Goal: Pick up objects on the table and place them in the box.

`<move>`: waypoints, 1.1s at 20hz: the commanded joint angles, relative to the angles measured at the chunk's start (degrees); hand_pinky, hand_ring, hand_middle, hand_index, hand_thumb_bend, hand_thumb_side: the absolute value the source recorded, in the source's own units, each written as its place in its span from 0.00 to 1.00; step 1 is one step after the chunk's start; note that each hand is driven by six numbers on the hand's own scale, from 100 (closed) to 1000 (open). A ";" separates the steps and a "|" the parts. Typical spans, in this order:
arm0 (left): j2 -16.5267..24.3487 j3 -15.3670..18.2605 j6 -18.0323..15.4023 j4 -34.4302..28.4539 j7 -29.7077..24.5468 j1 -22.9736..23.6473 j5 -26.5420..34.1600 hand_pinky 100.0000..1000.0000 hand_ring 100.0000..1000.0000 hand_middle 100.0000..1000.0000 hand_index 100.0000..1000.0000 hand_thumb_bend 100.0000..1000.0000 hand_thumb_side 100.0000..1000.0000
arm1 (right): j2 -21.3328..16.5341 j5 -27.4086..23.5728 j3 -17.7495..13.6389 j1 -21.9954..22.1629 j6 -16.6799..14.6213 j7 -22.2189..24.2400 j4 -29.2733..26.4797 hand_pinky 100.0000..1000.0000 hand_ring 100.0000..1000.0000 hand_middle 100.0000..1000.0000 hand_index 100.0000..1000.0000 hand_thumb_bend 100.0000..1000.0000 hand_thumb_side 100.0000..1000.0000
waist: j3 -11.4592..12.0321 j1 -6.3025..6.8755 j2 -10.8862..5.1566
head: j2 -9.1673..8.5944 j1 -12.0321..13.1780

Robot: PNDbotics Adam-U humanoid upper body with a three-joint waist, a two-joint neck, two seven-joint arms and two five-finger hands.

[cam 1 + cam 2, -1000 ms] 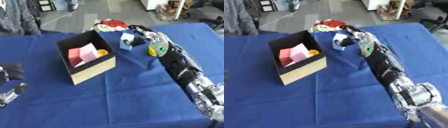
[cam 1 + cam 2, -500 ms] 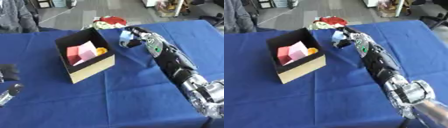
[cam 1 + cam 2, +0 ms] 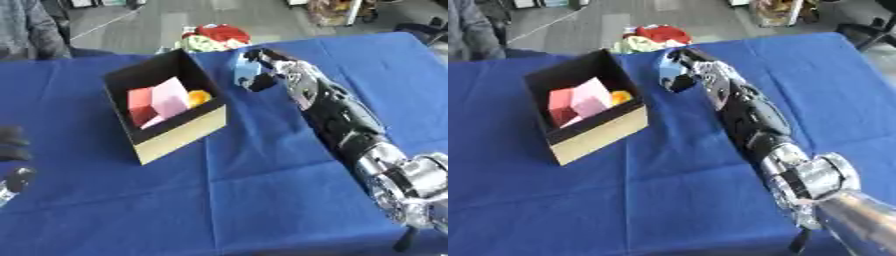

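Observation:
My right hand [image 3: 262,65] reaches out over the far middle of the blue table, fingers curled round a small light-blue and white object [image 3: 246,71]. It rests on the table just right of the open black box [image 3: 179,135], whose front wall is tan. Inside the box lie a red block [image 3: 140,102], a pink block [image 3: 171,97] and a small orange thing [image 3: 199,97]. My left hand [image 3: 12,150] shows only as a dark shape at the left edge, low down.
A red, white and green bundle [image 3: 213,37] lies at the table's far edge, behind the box and my right hand. The blue cloth [image 3: 262,190] covers the table. A person's sleeve [image 3: 35,30] shows at the far left corner.
My right hand has come down a little at the light-blue object. The whole picture has also shifted, so the camera moved.

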 commanded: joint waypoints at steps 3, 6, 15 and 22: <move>0.46 0.14 -0.10 -1.28 -0.21 -0.87 0.08 0.74 0.59 0.61 0.79 0.58 0.44 | -0.34 0.93 -0.02 -0.16 -0.17 -2.06 -0.74 0.78 0.65 0.53 0.68 0.00 0.00 | -0.02 0.07 0.43 | 0.22 -0.31; 0.49 0.18 -0.11 -1.29 -0.20 -0.92 0.09 0.74 0.59 0.61 0.79 0.58 0.44 | -0.41 0.42 0.02 -0.25 -0.62 -4.87 -1.64 0.78 0.65 0.54 0.70 0.01 0.00 | -0.12 -0.06 0.39 | 0.22 -0.38; 0.60 0.30 -0.11 -1.29 -0.16 -0.92 0.04 0.74 0.59 0.61 0.79 0.57 0.44 | -1.05 -3.53 0.07 -0.62 -3.07 -6.53 -1.90 1.00 0.99 1.00 1.00 0.28 0.35 | -0.06 -0.23 0.30 | 0.22 -0.56; 0.57 0.28 -0.12 -1.30 -0.21 -0.91 0.07 0.74 0.59 0.61 0.79 0.57 0.44 | -1.31 -3.20 -0.19 -0.68 -2.53 -4.98 -1.00 1.00 1.00 1.00 1.00 0.28 0.34 | 0.02 -0.24 0.31 | 0.22 -0.64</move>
